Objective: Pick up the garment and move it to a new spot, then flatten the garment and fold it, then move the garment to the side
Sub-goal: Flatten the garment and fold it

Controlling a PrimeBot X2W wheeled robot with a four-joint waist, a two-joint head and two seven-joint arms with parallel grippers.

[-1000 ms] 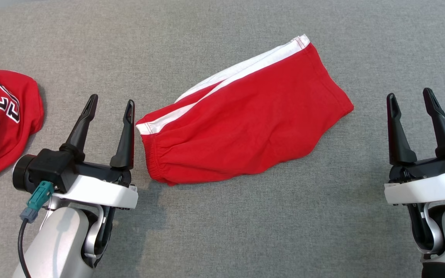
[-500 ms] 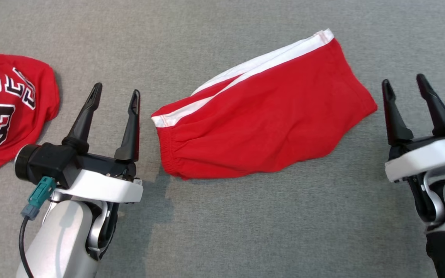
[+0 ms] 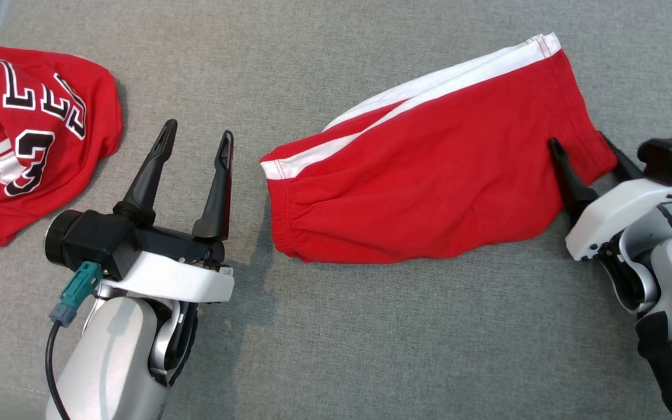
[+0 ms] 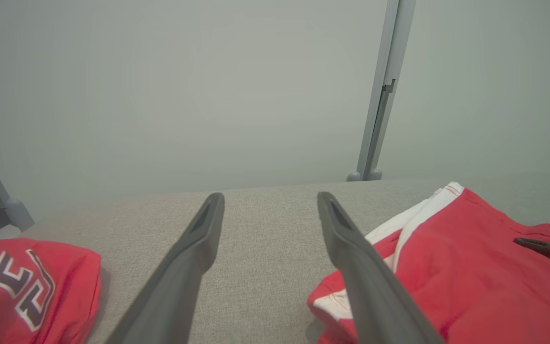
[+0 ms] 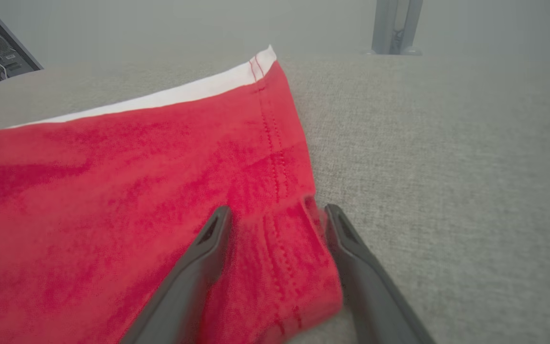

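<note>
The garment, red shorts [image 3: 429, 175] with a white side stripe, lies folded flat on the grey cloth surface [image 3: 371, 338], waistband to the left. My right gripper [image 3: 578, 140] is open and tilted inward at the shorts' right corner. In the right wrist view its fingers straddle the hemmed corner [image 5: 284, 248] of the shorts [image 5: 112, 191], one finger over the cloth and one just off its edge. My left gripper [image 3: 199, 129] stands open just left of the waistband, apart from it, nothing between its fingers [image 4: 269, 196].
A red jersey [image 3: 32, 140] with black-and-white lettering lies crumpled at the far left, also seen in the left wrist view [image 4: 26, 291]. A grey post [image 4: 380, 95] stands beyond the surface's far edge.
The head camera has shifted, bringing more of the jersey into view. My right gripper has swung in from beside the shorts to straddle their right corner. The left gripper stays open beside the waistband.
</note>
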